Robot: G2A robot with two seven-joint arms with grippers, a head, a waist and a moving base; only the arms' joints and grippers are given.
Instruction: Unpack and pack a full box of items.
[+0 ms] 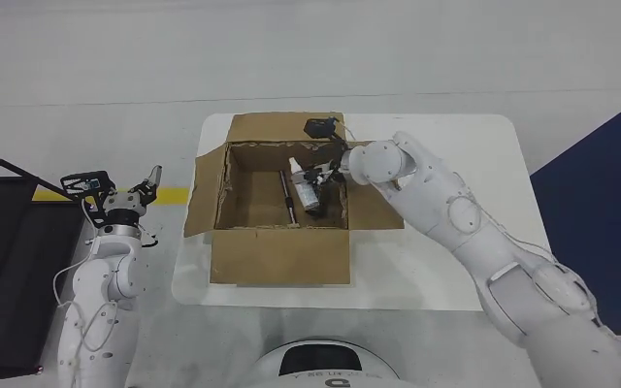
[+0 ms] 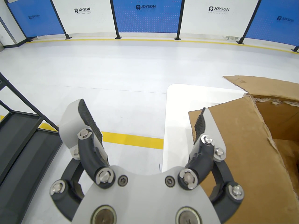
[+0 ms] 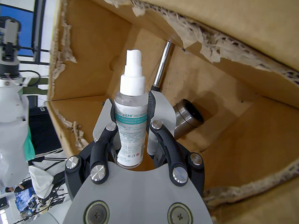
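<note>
Currently the right gripper [image 3: 132, 108] sits inside the open cardboard box [image 1: 279, 257], jaws pinching a spray bottle [image 3: 132, 87] by its body. A metal rod [image 3: 162, 64] and a steel cylinder [image 3: 188, 116] lie on the box floor. The left gripper [image 2: 142, 106], jaws spread and empty, hangs outside the box, on its side-flap side.

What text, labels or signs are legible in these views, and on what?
Fence panels: a logo with a brand wordmark on each, left unquoted; the small line beneath is too small to read.
Spray bottle label, in the right gripper: fine print too small to read; a recycling mark and a red round sign near its base.
Cardboard box: no print seen.
</note>
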